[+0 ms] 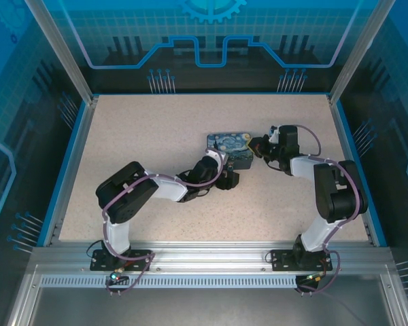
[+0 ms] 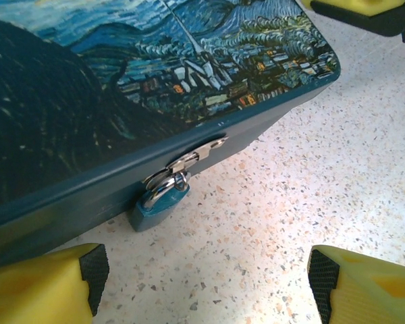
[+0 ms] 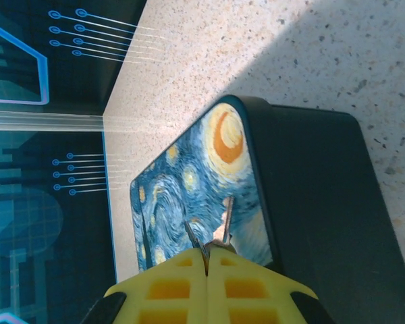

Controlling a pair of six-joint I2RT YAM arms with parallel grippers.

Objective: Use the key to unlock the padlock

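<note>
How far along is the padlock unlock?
Done: the key is pinched in the shut right fingers, above the lid of the painted box. In hand: the open left fingers face the padlock, not touching it. Left: the padlock hangs on the hasp, shackle apparently closed; key not yet inserted or turned.

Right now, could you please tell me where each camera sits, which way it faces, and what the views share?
Top external: above and behind the arms, facing down on the table; both arms show, left gripper and right gripper flanking the painted box.
Left wrist: low by the box's side, facing the padlock; open yellow fingers show.
Right wrist: facing the box lid; shut fingers pinch the key.
Shared: the box.
</note>
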